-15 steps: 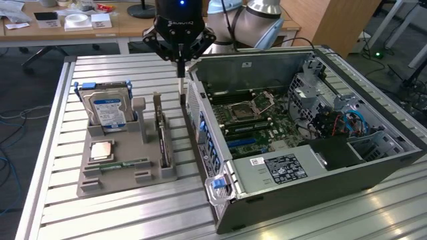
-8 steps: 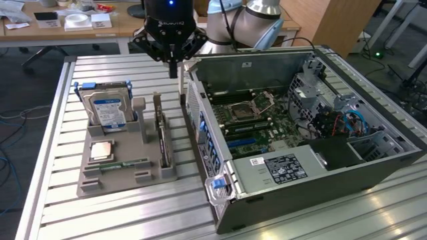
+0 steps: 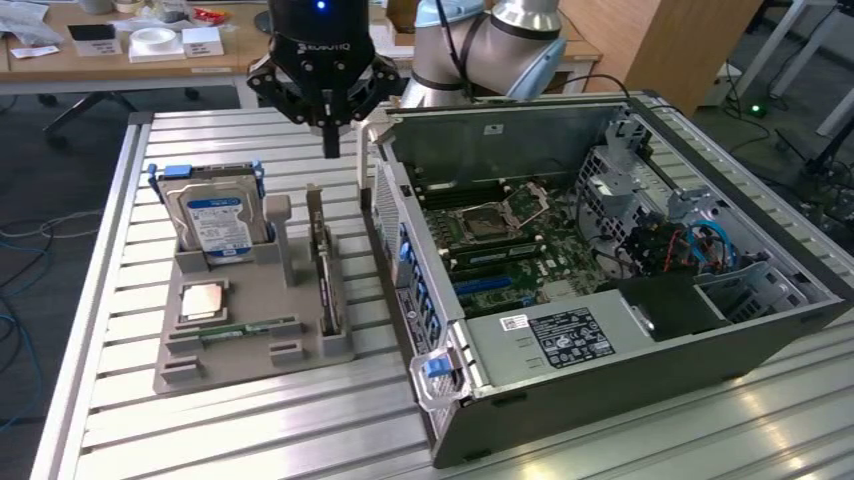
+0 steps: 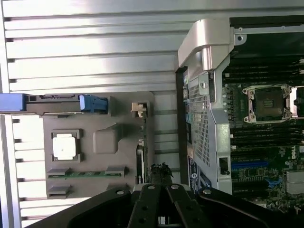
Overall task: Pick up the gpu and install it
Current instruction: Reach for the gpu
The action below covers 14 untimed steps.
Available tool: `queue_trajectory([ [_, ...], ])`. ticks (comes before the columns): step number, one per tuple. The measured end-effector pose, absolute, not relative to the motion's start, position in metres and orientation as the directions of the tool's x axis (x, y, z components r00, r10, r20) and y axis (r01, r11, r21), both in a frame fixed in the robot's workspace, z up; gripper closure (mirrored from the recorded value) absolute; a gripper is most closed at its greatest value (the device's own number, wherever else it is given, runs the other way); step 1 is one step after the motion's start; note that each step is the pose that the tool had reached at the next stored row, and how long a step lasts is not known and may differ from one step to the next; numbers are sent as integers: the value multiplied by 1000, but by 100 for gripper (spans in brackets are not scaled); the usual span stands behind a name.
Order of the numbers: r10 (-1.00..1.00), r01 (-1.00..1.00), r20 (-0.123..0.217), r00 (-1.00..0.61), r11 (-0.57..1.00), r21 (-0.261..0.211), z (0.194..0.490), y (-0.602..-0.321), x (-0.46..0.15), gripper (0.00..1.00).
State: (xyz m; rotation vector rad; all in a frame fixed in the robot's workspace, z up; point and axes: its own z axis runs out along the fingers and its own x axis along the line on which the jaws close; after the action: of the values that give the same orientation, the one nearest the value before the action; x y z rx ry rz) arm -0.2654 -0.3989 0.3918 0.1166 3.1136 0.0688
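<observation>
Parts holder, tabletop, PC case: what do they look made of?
Parts holder: probably plastic, matte grey, with blocky shaped slots and posts. Tabletop: likely aluminium slats, silvery, with light streaks running along the grooves. PC case: apparently sheet metal, perhaps steel, dull grey, with thin folded edges and a perforated rear panel.

Slatted aluminium table (image 3: 200, 440); grey parts holder (image 3: 260, 300) sits on it toward the exterior view's left, open computer case (image 3: 601, 400) just beside, rightward.
</observation>
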Motion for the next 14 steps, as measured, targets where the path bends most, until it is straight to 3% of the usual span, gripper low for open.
queue_trajectory([
  [14,75,74,-23,-997,996,45,391,-399,-289,89],
])
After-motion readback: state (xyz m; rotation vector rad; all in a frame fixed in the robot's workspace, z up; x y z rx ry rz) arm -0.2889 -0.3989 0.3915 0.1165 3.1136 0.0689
